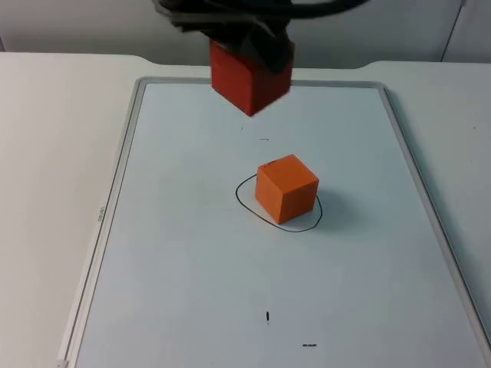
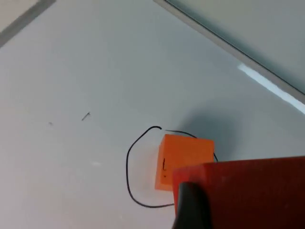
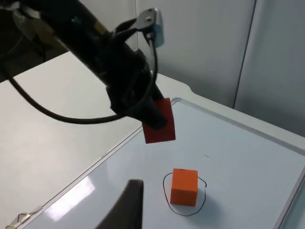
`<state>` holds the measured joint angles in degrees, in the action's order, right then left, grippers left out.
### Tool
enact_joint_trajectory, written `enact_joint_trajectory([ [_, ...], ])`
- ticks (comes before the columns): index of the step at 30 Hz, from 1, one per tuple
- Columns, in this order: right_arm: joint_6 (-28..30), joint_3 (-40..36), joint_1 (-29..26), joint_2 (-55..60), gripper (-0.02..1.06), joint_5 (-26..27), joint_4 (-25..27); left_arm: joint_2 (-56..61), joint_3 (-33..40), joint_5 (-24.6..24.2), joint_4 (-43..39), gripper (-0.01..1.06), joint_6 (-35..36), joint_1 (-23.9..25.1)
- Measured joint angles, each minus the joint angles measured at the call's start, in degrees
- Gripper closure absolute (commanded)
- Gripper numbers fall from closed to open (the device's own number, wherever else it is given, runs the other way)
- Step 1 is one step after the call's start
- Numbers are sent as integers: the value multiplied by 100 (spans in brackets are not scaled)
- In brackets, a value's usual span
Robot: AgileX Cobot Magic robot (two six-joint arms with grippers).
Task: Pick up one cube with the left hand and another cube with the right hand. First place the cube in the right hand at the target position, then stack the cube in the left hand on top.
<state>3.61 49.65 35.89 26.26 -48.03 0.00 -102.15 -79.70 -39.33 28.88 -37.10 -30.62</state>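
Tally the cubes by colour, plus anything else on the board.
Red cube: 1, held in the air by the left tool
Orange cube: 1, resting on the whiteboard inside the drawn circle
Drawn circle: 1
Whiteboard: 1
Total: 4, of which 2 cubes

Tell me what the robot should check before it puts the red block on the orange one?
1. Orange cube sits in the drawn circle: ok.
2. Left gripper grips the red cube: ok.
3. Red cube is lifted off the whiteboard: ok.
4. Red cube is straight above the orange cube: not ok, it hangs behind it.
5. Right gripper is away from the stack: ok.
6. Orange cube's top is free: ok.
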Motion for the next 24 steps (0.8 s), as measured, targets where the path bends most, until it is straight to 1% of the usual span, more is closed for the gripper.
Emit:
enact_joint_trajectory([
  [4,0,0,0,0,7,-171,0,-704,-449,-85,127,86,-183,0],
  [7,0,0,0,0,7,-213,0,-1049,-635,-124,137,86,-350,-17],
  [13,0,0,0,0,7,-244,0,-1521,-969,-250,153,86,-422,-69],
  [24,0,0,0,0,7,-243,0,-1787,-1042,-295,308,86,-537,-69],
])
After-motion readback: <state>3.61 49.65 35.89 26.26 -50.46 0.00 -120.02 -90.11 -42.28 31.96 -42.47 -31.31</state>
